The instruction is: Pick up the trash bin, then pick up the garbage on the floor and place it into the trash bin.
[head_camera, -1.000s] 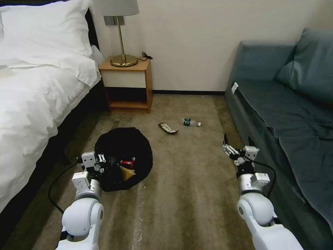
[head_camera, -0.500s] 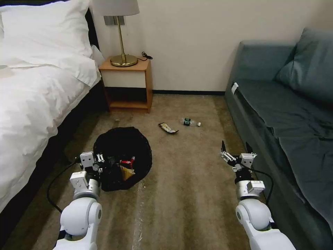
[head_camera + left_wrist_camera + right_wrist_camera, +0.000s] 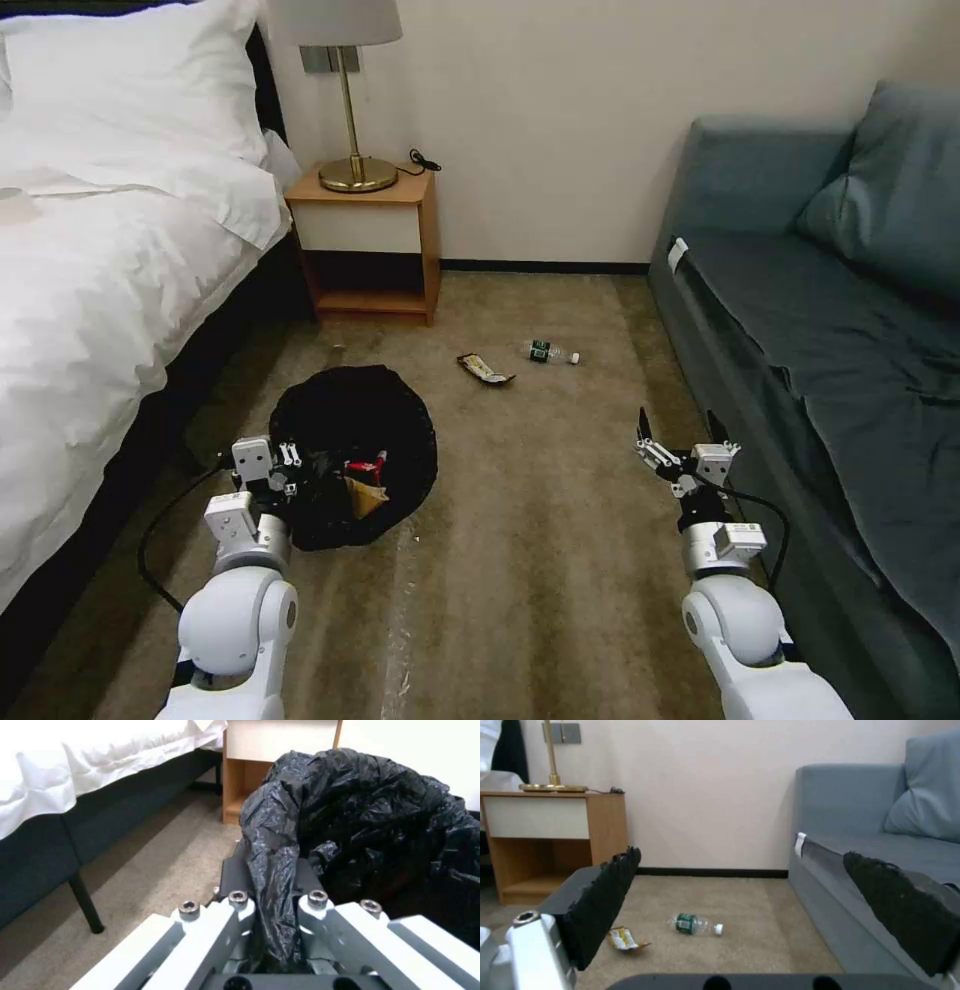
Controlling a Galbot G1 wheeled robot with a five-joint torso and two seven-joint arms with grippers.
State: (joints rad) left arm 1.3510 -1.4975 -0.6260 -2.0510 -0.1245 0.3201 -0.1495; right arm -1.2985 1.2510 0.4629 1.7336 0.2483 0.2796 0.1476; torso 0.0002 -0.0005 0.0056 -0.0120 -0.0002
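Status, as I read it: left claw (image 3: 297, 470) pinching bin (image 3: 355, 455) liner; two pieces apparently binned; wrapper (image 3: 485, 368), bottle (image 3: 549, 352) remaining; right claw (image 3: 677, 436) spread, empty.

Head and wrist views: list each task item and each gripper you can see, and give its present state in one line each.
Trash bin: upright, bag rim gripped.
Red snack packet: inside bin.
Brown paper bag: inside bin.
Snack wrapper: on carpet.
Bottle: lying on its side on carpet.
Left gripper: shut on bag rim.
Right gripper: open, empty, above carpet beside sofa.
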